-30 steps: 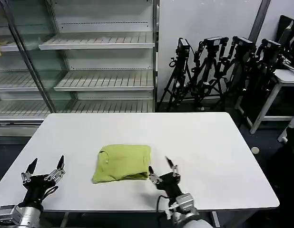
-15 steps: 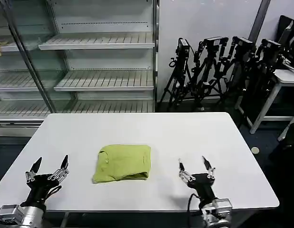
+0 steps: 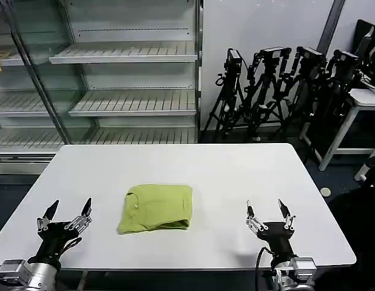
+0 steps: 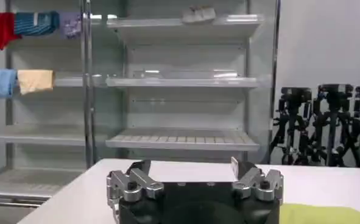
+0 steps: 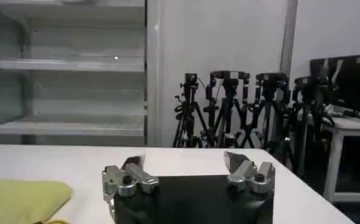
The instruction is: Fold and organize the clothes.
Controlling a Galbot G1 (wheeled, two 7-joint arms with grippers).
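— Where's the shirt (image 3: 156,208) sitting?

— On the white table (image 3: 236,176), roughly in the middle, a little toward the near edge. It's lime yellow-green and lies as a compact, roughly square bundle, with a bit of collar showing at the corner toward the left arm. Nothing is touching it.

— And the left gripper (image 3: 68,214)?

— Near the front edge of the table, well off to the shirt's left side. Its fingers point forward and stand spread apart, with nothing between them. From the left wrist camera the same gripper (image 4: 190,168) shows its two fingers parted, and a corner of the shirt (image 4: 326,214) lies just beyond one of them.

— The right one?

— The right gripper (image 3: 269,213) is on the opposite side of the shirt, also by the table's front edge and well apart from the fabric. Fingers forward, parted, empty. The right wrist camera shows its gripper (image 5: 183,164) open too, with the shirt (image 5: 21,201) as a low green mound off to one side.

— Anything behind the shirt?

— Past the far edge of the table, a glass-fronted shelving unit (image 3: 127,79) with white shelves, some holding folded cloths, and beside it a cluster of black tripods (image 3: 278,91) with cameras on top.
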